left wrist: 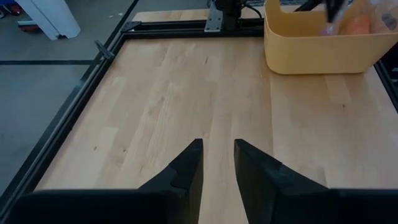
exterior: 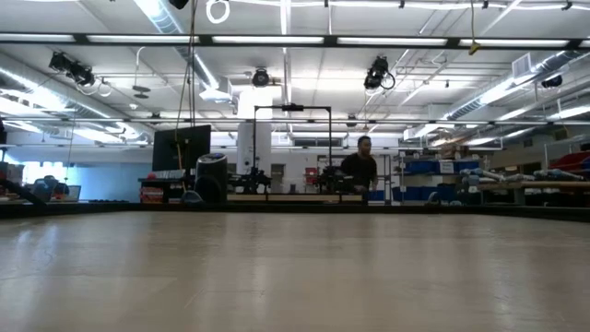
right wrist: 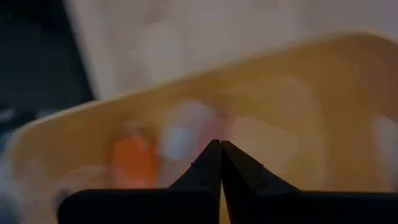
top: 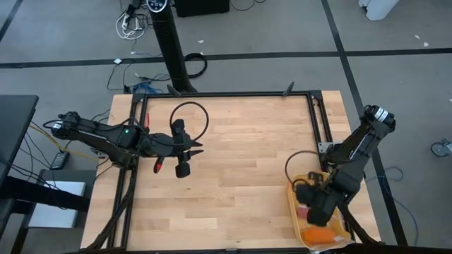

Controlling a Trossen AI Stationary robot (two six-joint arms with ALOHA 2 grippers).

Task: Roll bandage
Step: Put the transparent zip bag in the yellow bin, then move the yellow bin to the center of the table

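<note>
1. The left arm reaches in from the table's left edge, and the left gripper [top: 187, 149] hovers over the bare light wooden tabletop [top: 240, 141] in the left half. In the left wrist view its two dark fingers [left wrist: 186, 171] stand a narrow gap apart with only wood showing between them; nothing is held.
2. The middle of the table, inside the black metal frame [top: 226, 94], carries nothing that can be seen from above.
3. At the right front corner sits a yellow plastic tub [top: 295, 215]. The right arm bends down over it from the right edge, and the right gripper [top: 316, 204] hangs over the tub's inside.
4. The right wrist view shows that gripper's fingertips [right wrist: 219, 149] pressed together to a point, with nothing between them, above the tub's blurred contents.
5. The pink fabric bandage [top: 303, 210] shows only as a small pink patch inside the tub, just beside the right gripper; a small orange object [top: 319, 234] lies in the tub nearer the front edge.
6. In the low view a person [exterior: 359, 169] stands far off in the room beyond the table.
</note>
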